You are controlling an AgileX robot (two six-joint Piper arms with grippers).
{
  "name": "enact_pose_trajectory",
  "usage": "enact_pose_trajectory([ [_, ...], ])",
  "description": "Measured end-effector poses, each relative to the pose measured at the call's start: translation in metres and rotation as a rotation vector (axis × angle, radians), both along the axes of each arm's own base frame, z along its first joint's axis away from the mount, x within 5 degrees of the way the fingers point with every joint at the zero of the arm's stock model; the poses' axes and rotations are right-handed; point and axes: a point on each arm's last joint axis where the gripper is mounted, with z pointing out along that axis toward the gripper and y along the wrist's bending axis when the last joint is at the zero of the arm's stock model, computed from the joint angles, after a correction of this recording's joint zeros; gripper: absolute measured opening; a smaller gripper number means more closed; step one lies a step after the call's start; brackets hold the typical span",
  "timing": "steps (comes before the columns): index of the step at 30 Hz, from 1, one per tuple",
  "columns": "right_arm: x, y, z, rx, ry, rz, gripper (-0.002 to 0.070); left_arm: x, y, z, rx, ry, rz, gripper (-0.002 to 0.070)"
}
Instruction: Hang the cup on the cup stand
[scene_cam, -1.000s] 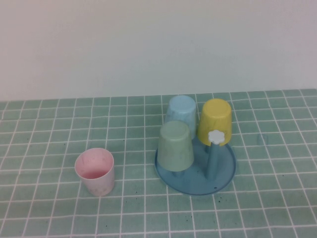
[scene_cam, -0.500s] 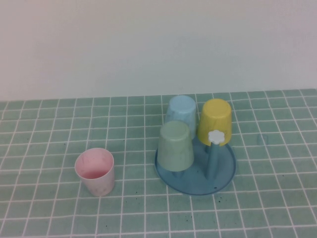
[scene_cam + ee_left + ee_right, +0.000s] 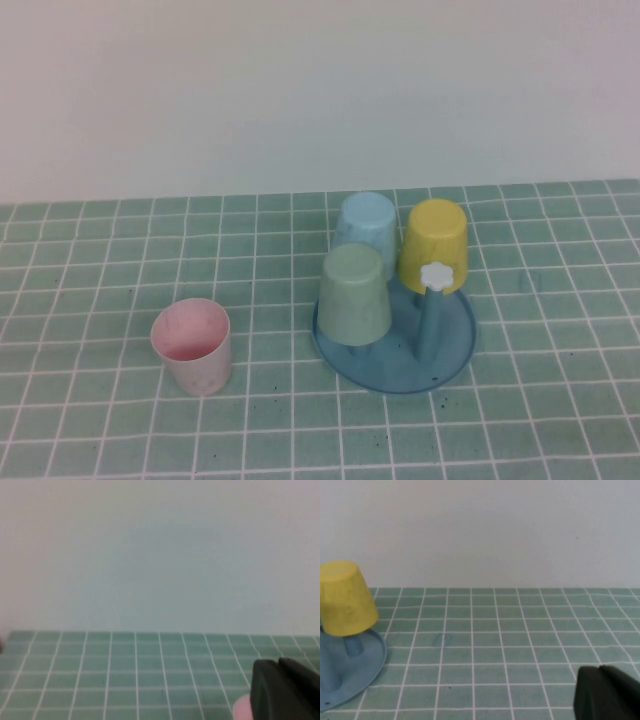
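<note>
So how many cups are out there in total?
4. The pink cup stands upright on the tiled table, left of the cup stand. The green cup, blue cup and yellow cup hang upside down on it. One peg is free. Neither end effector is near them.

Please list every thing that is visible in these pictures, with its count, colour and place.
cup: 1, pale pink, upright on the table, left of the cup stand, apart from it.
cup stand: 1, translucent blue, right of centre on the table.
free peg: 1, blue with a white flower top, front right of the stand.
green cup: 1, pale green, upside down, front left peg.
blue cup: 1, light blue, upside down, back left peg.
yellow cup: 1, yellow, upside down, back right peg.
table: 1, green tiles.
left gripper: dark part only, left wrist view.
right gripper: dark part only, right wrist view.
</note>
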Motion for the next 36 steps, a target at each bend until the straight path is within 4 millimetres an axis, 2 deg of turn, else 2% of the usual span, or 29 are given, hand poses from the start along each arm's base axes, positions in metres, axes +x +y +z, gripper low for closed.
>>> enact_pose_trajectory([
  [5,-0.003,0.001,0.006,0.000,0.036,0.005,-0.0001,0.030,-0.006,0.011,0.028,0.222,-0.061,0.0001],
  [12,0.007,0.003,0.006,0.055,0.091,0.026,-0.0001,0.100,-0.013,0.033,0.150,0.468,-0.179,0.0020],
  [14,0.007,0.003,0.007,0.048,0.074,0.027,-0.0001,0.122,-0.015,0.036,0.153,0.538,-0.205,0.0073],
  [16,0.007,0.003,0.007,0.050,0.071,0.029,-0.0001,0.146,-0.017,0.033,0.174,0.624,-0.249,0.0163],
  [19,0.007,0.004,0.007,0.062,0.070,0.033,-0.0001,0.180,-0.021,0.021,0.195,0.767,-0.331,0.0311],
  [21,0.007,0.004,0.008,0.064,0.070,0.034,-0.0001,0.200,-0.023,0.012,0.195,0.845,-0.370,0.0383],
  [23,0.007,0.004,0.008,0.066,0.070,0.035,-0.0001,0.220,-0.025,0.004,0.186,0.911,-0.397,0.0418],
  [25,0.007,0.004,0.008,0.066,0.070,0.035,-0.0001,0.239,-0.029,-0.008,0.177,0.986,-0.435,0.0419],
  [30,0.007,0.004,0.008,0.067,0.070,0.035,-0.0001,0.264,-0.055,-0.024,0.229,1.048,-0.520,0.0419],
  [36,0.007,0.004,0.007,0.049,0.071,0.039,-0.0001,0.271,-0.081,-0.031,0.406,1.058,-0.496,0.0419],
])
